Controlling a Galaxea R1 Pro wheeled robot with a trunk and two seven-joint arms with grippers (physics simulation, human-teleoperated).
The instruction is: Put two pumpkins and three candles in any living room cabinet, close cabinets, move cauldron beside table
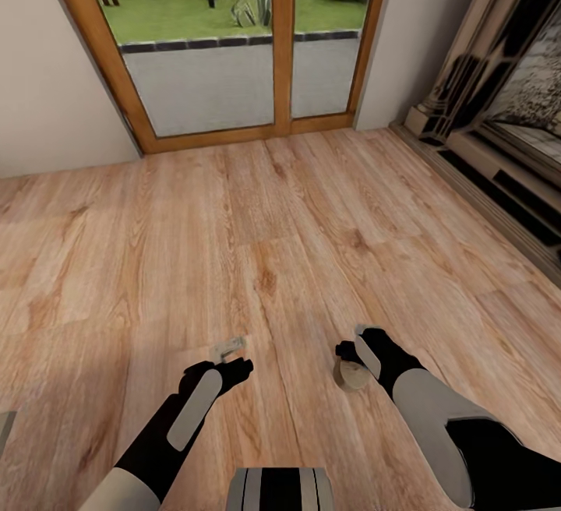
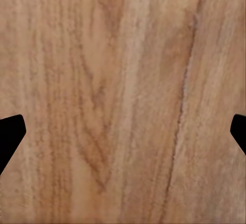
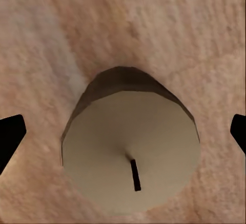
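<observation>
**Mid-task: one candle at the right gripper, nothing visibly stowed**

Floor (image 1: pixel 257 215): bare wood planks across the room. Glazed patio doors (image 1: pixel 241 44) at the far wall, a dark fireplace-like surround (image 1: pixel 499 106) along the right edge. Cabinet, table, cauldron and pumpkins are out of frame here, so I can't judge whether any of those steps are done.

Right arm: the right gripper (image 1: pixel 352 361) is low over the floor, directly at a candle (image 1: pixel 352 375). In the right wrist view the candle (image 3: pixel 130 155) sits centred between the two dark fingertips (image 3: pixel 10 137), cream top and short wick facing the camera. Fingertips are at the frame edges with floor visible either side of the candle, so the jaws look spread and not yet on it. Can't tell whether the candle is on the floor or already lifted; the head view suggests it's resting on the boards.

Left arm: the left gripper (image 1: pixel 227 355) hovers over bare planks. Its fingertips (image 2: pixel 10 134) are wide apart with only wood grain between them, holding nothing.

Judgement: the step in hand is picking up this candle. Still left, as far as shown: closing on it, carrying it to a cabinet, the other candles, both pumpkins, closing the cabinets, placing the cauldron.
</observation>
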